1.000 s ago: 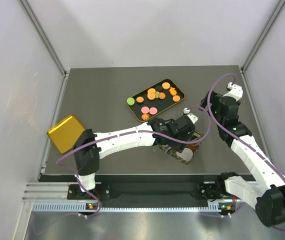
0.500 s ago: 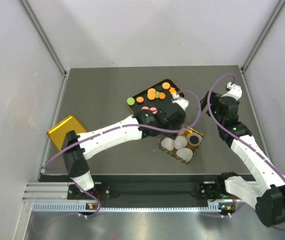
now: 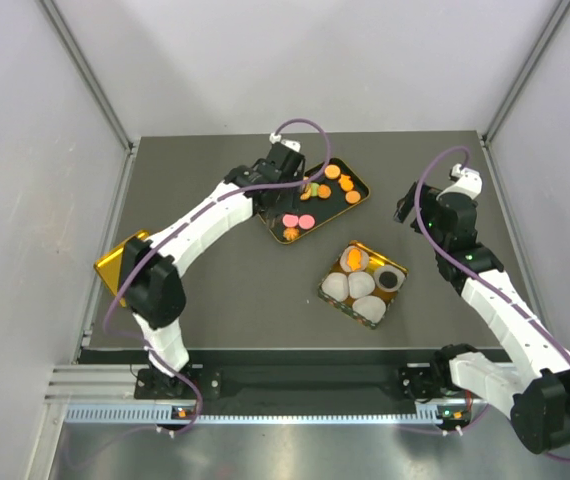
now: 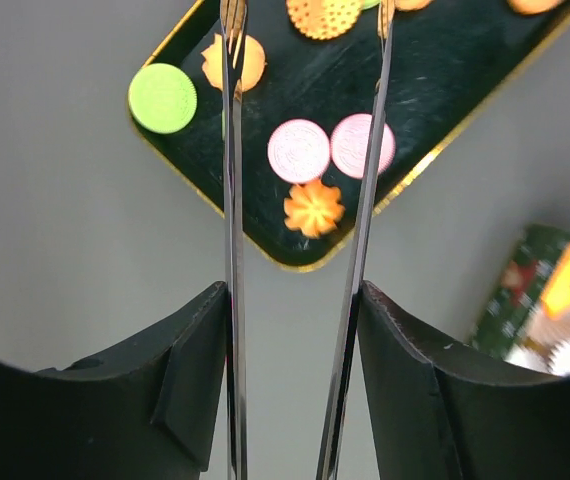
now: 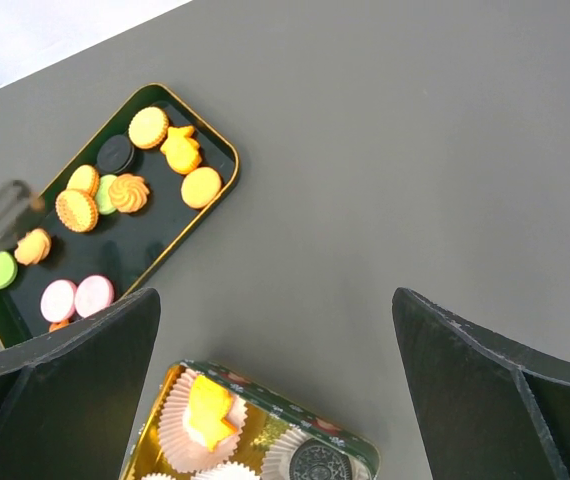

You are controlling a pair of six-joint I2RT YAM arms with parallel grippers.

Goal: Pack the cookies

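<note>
The left hand hangs over the near-left end of the black tray, its two thin fingers parted about halfway and holding nothing. Between them we see two pink cookies side by side, with an orange flower-shaped one just nearer. A green one lies outside the left finger at the tray's corner. We judge the hand is lined up to come down on an orange disc, and the half-open gap suits a disc that small without nudging its neighbours.

The cookies are mostly loose in that tray, which lies aslant near the middle of the worktop's far edge. The tin sits well apart from it, toward the near-right part of the worktop, and is lined with white paper cups. One cup holds an orange cookie and another place holds a dark round one, so we take the packing as barely begun.

The right hand waits by the right edge, fingers spread wide and empty, looking down on both tray and tin. It stands clear of the left arm's reach — probably so the two do not cross. A gold square piece, likely the lid, lies at the left edge, out of the way until the tin is full.
</note>
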